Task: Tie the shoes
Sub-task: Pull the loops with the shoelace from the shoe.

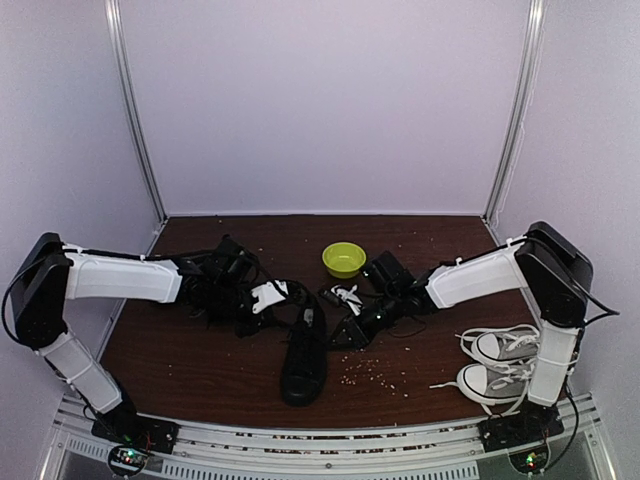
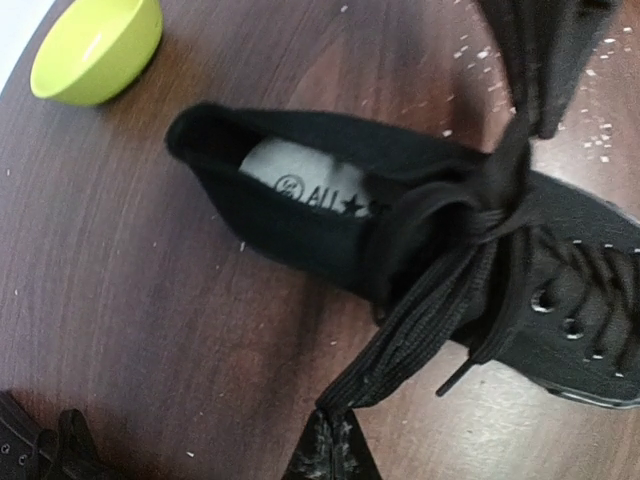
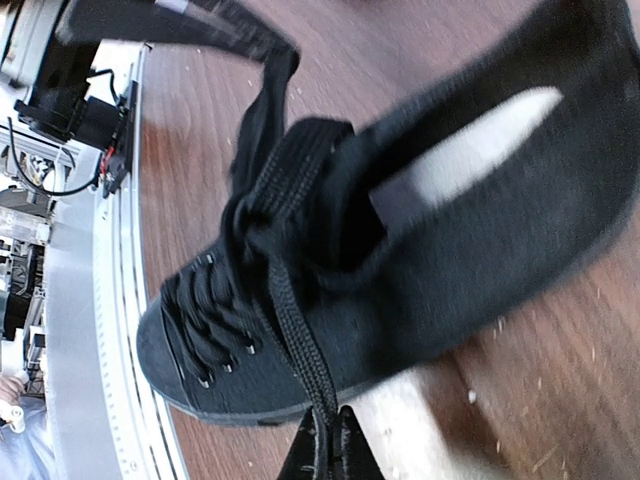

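On the surface (image 1: 190,365) between the arms, one black shoe (image 1: 303,365) has its bow being (image 2: 492,218) drawn tight, the left claw (image 2: 330,455) and right claw (image 3: 325,450) each clamped on a lace loop (image 2: 400,360), leaving apparently the other shoe (image 2: 30,455) undone.

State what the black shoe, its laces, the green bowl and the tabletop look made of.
Black shoe: matte woven canvas, probably; no shine. Laces: flat ribbed textile weave. Green bowl: smooth glossy plastic, possibly glazed ceramic; it shows highlights. Tabletop: wood-grain surface, perhaps laminate.
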